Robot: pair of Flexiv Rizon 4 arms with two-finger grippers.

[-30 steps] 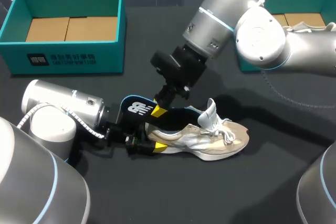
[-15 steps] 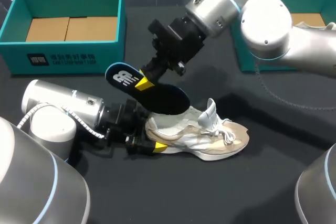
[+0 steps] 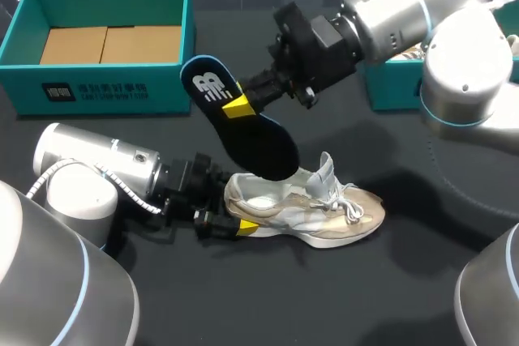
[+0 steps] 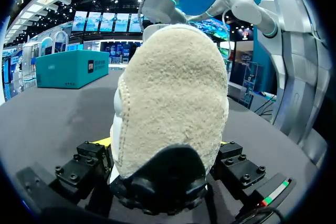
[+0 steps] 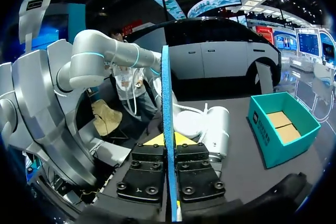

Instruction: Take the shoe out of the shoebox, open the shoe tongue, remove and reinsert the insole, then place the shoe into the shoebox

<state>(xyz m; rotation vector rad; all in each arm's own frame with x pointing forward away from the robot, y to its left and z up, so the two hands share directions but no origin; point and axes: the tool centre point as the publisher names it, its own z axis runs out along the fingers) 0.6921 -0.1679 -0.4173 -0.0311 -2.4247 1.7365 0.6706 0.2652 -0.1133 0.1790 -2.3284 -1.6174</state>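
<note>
The dark bench [image 3: 349,297] carries everything. The left arm [image 3: 97,164] lies low along its near left side, and the right arm [image 3: 422,6] comes in from the far right and reaches toward the middle. A teal shoebox [image 3: 101,91] with a brown cardboard floor stands open at the far left, and a second teal box [image 3: 393,91] stands at the far right, partly hidden behind the right arm. The shoe [image 3: 312,208], beige and white with white laces, stands on its sole near the middle of the bench, outside both boxes, with its toe pointing right, its heel toward the left arm and its tongue pulled up. The insole [image 3: 243,131], dark with a blue rim and a white mark at its heel end, hangs tilted in the air above the shoe. Its toe end points down at the shoe's opening, and whether it touches the shoe cannot be told. The right gripper [image 3: 239,103] has its fingers pinching the insole near the heel end, one on each face. The left gripper [image 3: 231,204] has its fingers clamped on the two sides of the shoe's heel.
</note>
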